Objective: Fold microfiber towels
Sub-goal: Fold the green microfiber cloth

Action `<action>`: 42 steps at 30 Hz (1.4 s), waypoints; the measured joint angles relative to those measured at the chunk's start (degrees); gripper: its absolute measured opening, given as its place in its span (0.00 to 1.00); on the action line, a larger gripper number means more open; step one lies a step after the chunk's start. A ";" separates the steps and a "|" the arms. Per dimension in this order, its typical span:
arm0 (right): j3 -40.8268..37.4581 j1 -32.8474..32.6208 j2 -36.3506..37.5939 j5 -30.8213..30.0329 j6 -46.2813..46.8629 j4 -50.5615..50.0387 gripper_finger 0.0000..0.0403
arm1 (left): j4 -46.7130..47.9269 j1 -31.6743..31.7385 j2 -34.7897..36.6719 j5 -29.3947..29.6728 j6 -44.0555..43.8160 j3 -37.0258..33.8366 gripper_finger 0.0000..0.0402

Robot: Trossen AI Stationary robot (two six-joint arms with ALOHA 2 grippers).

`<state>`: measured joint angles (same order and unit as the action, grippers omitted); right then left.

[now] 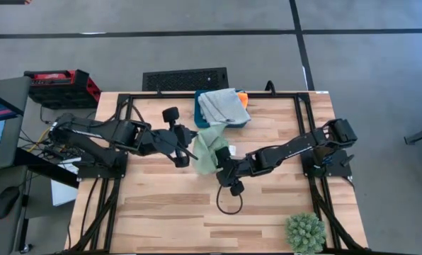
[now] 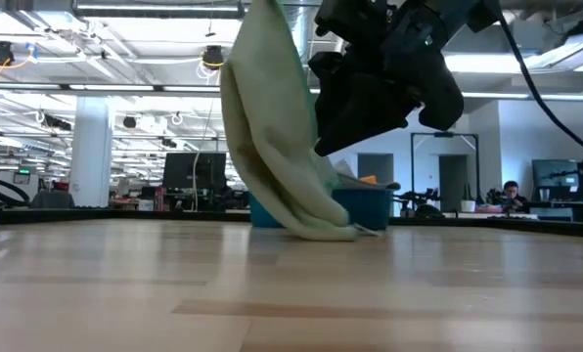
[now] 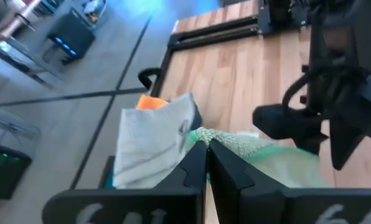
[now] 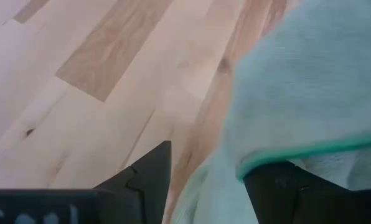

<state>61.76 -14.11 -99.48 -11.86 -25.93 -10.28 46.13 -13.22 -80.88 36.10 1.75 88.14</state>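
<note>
A light green towel [image 1: 209,147] hangs near the table's middle. Its upper end is in my shut left gripper [image 1: 191,151], and its lower end [image 2: 329,229] rests on the wood. My right gripper [image 1: 225,163] is open right beside the towel, on its right side. In the right wrist view the green cloth [image 4: 310,87] lies between and in front of the fingers. Behind, blue-grey towels [image 1: 224,106] and an orange one [image 1: 243,98] lie on a dark teal box [image 1: 199,108]. My left gripper pinches the green towel at an upper edge [image 3: 205,134] between its two fingertips, coming from the table's left and slanting down. The cloth hangs below the fingers in loose folds, its bottom on the table. My right gripper: the towel's hemmed edge [image 4: 310,152] hangs over one finger [image 4: 285,186]; whether they touch I cannot tell.
A spiky green plant ball [image 1: 305,232] sits at the near right corner. A black cable loop [image 1: 229,205] hangs in the air from the right arm. Bare wood stretches across the near half of the table [image 1: 161,219].
</note>
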 joint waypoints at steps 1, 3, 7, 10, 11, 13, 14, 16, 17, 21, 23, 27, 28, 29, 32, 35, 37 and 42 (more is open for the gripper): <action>0.00 0.02 0.02 -0.02 0.01 0.01 0.52 | 0.04 -0.18 0.00 0.40 0.65 0.54 0.00; 0.00 0.22 0.02 -0.09 0.02 0.04 0.52 | 0.17 -0.65 -0.02 0.90 2.02 2.06 0.00; 0.00 1.00 0.02 -0.39 0.42 0.28 0.52 | 0.05 -1.51 0.02 1.44 4.09 4.78 0.00; 0.00 1.62 0.02 -2.01 0.66 1.26 0.52 | 0.38 -2.20 0.00 1.51 5.12 6.35 0.00; 0.00 1.86 0.02 -3.33 1.03 1.87 0.52 | 0.58 -2.41 0.00 1.56 5.14 6.97 0.00; 0.00 2.34 0.02 -4.81 2.01 2.95 0.52 | 0.96 -2.91 0.02 1.65 5.15 7.85 0.00; 0.00 2.60 0.02 -4.69 2.14 3.23 0.52 | 1.04 -3.06 0.02 1.68 5.18 8.07 0.00; 0.00 3.02 0.02 -4.52 2.17 3.27 0.52 | 1.27 -3.50 0.02 2.34 5.67 8.41 0.00; 0.00 3.13 0.02 -4.48 2.50 3.25 0.52 | 1.24 -3.75 0.02 2.98 5.95 8.54 0.00; 0.00 3.43 -1.19 -3.96 4.94 3.18 0.52 | 0.89 -4.60 0.02 5.64 7.08 8.63 0.00; -0.05 3.68 -1.20 -2.48 5.00 2.88 0.52 | 0.85 -4.87 0.02 6.94 7.27 8.63 0.00; 0.00 3.69 -1.14 3.46 7.06 3.27 0.52 | 0.75 -4.87 0.02 8.65 7.28 8.63 0.00; 0.00 3.63 -1.14 4.33 8.19 3.28 0.52 | 0.70 -4.87 0.02 9.07 7.46 8.63 0.00; 0.00 3.62 -1.14 4.98 9.18 3.28 0.52 | 0.66 -4.87 0.02 9.52 7.70 8.63 0.00; 0.00 3.65 -1.14 6.47 10.56 2.65 0.52 | 0.52 -4.87 0.02 10.07 8.01 8.63 0.00; 0.00 3.67 -1.14 7.76 11.76 1.31 0.51 | 0.50 -4.87 0.02 10.34 8.13 8.63 0.00; 0.00 3.40 -1.14 8.03 13.04 0.52 0.49 | 0.50 -4.89 0.02 10.94 8.14 8.63 0.00; -0.02 2.87 -1.14 9.76 14.76 -2.66 0.41 | 0.48 -4.87 0.02 11.12 8.16 8.63 0.00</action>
<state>61.73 -11.24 -100.62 -2.10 -11.18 -12.93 46.61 -18.09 -80.86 47.22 9.91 96.77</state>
